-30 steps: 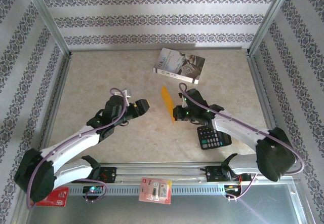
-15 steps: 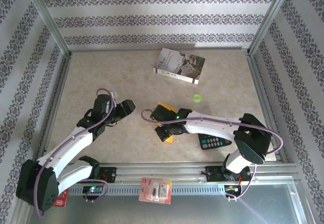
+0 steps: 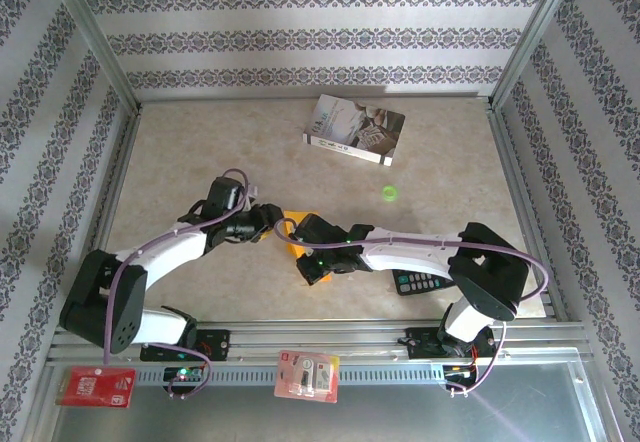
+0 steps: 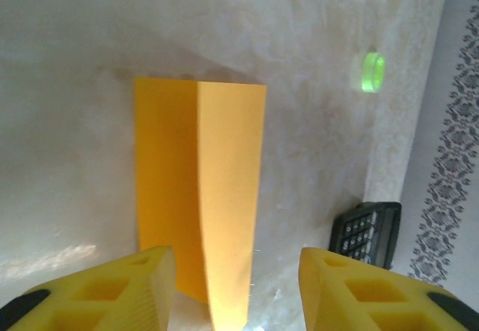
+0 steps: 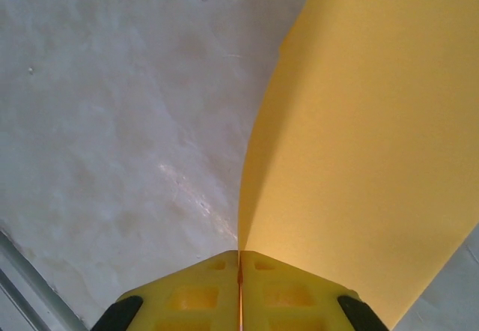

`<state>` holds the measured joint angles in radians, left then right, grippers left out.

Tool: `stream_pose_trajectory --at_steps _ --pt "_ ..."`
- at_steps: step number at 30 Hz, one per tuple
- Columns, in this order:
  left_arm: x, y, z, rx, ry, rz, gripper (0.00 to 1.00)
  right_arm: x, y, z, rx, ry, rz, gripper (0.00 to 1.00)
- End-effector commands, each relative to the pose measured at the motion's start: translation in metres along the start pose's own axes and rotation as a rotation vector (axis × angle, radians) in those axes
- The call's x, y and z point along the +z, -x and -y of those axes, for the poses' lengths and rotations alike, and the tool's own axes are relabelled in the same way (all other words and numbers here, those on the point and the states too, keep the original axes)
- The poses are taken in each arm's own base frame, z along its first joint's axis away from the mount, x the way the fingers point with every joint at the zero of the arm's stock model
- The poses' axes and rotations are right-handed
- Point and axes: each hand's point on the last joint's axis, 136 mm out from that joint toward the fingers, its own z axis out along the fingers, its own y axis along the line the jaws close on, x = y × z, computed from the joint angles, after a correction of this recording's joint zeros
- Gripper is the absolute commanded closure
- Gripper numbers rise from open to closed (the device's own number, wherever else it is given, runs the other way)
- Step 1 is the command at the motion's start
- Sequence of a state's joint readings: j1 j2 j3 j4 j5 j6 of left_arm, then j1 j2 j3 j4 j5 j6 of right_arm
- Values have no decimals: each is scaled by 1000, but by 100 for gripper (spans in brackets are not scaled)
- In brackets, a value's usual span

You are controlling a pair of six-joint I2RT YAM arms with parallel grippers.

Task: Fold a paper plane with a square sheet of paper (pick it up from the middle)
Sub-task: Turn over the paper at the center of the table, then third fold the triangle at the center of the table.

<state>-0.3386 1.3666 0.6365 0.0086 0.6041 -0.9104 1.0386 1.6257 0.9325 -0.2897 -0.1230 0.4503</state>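
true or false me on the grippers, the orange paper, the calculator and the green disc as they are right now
1. The right gripper is shut on the orange paper. True.
2. The left gripper is clamped flat shut. False: its jaws stand apart, with the paper's near end between them.
3. The calculator lies against the book. False: they are well apart, and the calculator sits partly under the right arm.
4. A green disc lies on the table, apart from the paper. True.
5. The paper is one flat, unfolded square. False: a lengthwise fold shows in the left wrist view.
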Motion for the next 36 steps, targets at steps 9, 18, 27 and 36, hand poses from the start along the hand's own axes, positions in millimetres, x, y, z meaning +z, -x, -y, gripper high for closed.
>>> stream_pose_trajectory --at_steps 9,18,27,36 --pt "38 11 35 56 -104 -124 62 12 -2 -1 34 21 11 87" --pt "71 4 7 44 -27 -216 65 12 2 0 34 33 20 81" --pt "81 -2 -12 32 9 -245 67 6 2 2 36 64 30 74" --pt "85 -5 -21 34 34 -257 67 1 4 4 32 73 43 73"
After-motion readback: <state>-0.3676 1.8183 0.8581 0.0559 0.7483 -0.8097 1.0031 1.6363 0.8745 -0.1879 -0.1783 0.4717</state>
